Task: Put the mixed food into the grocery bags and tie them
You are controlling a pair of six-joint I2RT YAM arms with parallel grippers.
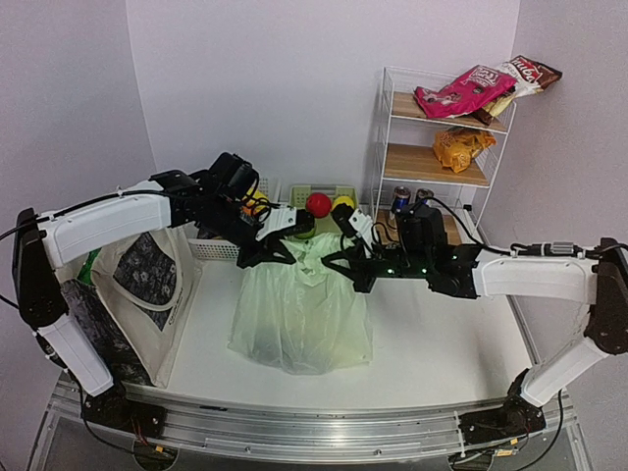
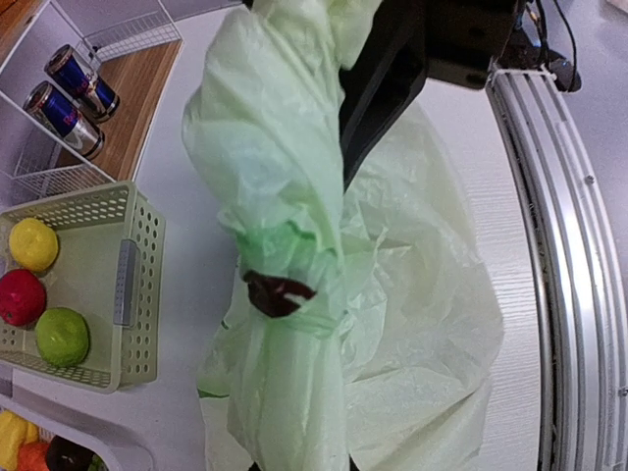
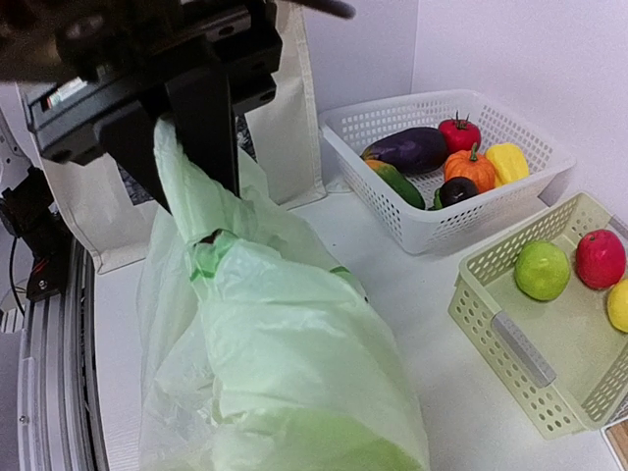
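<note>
Sitting mid-surface (image 1: 442, 343), the pale-green plastic bag (image 1: 299, 319) has its top bunched and drawn up between both arms. On its left the left pincer (image 1: 280, 245) is clamped narrow on the twisted neck, and the right pincer (image 1: 345, 263) grips it from the right. The canvas tote (image 1: 147, 285) stands at the left edge, apart from it. Two drink cans (image 2: 71, 88) sit on the wooden shelf (image 2: 137, 108), far right.

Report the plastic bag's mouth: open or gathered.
Gathered: the top of the plastic bag is bunched into twisted strands held by left gripper and right gripper.
</note>
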